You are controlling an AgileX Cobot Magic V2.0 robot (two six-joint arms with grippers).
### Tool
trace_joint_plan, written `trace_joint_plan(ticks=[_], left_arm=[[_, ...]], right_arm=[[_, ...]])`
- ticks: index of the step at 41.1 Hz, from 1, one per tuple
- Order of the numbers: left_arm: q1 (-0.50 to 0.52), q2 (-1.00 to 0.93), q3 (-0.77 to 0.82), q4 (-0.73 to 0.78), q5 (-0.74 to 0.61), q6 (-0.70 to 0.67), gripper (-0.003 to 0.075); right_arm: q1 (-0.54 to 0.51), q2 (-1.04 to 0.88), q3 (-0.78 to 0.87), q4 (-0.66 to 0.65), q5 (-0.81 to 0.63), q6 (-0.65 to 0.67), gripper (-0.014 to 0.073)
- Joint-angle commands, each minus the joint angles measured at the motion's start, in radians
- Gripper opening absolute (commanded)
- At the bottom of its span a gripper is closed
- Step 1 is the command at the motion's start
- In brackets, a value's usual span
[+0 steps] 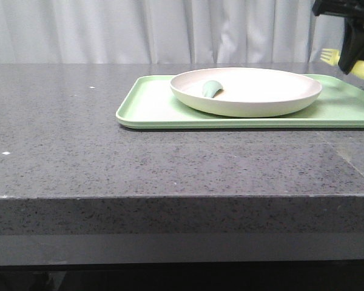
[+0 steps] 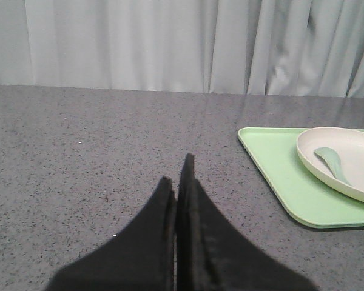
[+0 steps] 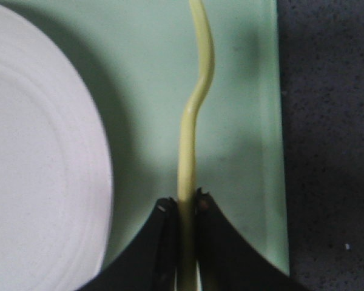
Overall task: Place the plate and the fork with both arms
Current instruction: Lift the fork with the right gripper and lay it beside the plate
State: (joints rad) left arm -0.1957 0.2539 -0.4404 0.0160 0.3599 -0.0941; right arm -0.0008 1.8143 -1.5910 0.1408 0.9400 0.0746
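The cream plate (image 1: pixel 249 91) rests on the light green tray (image 1: pixel 148 106); a muted green spoon (image 1: pixel 211 88) lies in it. The plate also shows in the left wrist view (image 2: pixel 352 157) and the right wrist view (image 3: pixel 42 157). My right gripper (image 1: pixel 353 53) is at the far right, above the tray beside the plate, shut on the pale yellow fork (image 1: pixel 332 57). In the right wrist view the gripper (image 3: pixel 185 203) clamps the fork's handle (image 3: pixel 194 115) over the tray strip right of the plate. My left gripper (image 2: pixel 177 173) is shut and empty over the bare table, left of the tray; it is not in the front view.
The dark speckled stone table (image 1: pixel 79 139) reaches to a front edge. The tray (image 2: pixel 273 170) lies on its right half. A grey curtain (image 1: pixel 139 30) hangs behind. The tray's right edge (image 3: pixel 279 133) borders bare table (image 3: pixel 327 121).
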Motion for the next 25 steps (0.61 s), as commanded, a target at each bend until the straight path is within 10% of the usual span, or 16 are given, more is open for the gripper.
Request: trace_joint_plan(ticks=[1, 25], left_arm=[[0.001, 0.008, -0.026, -0.002, -0.081, -0.010, -0.0018], [0.001, 0.008, -0.026, -0.002, -0.081, -0.010, -0.0018]], right_arm=[[-0.007, -0.024, -0.025, -0.006, -0.018, -0.011, 0.0099], [-0.007, 0.016, -0.024, -0.007, 0.002, -0.011, 0.0121]])
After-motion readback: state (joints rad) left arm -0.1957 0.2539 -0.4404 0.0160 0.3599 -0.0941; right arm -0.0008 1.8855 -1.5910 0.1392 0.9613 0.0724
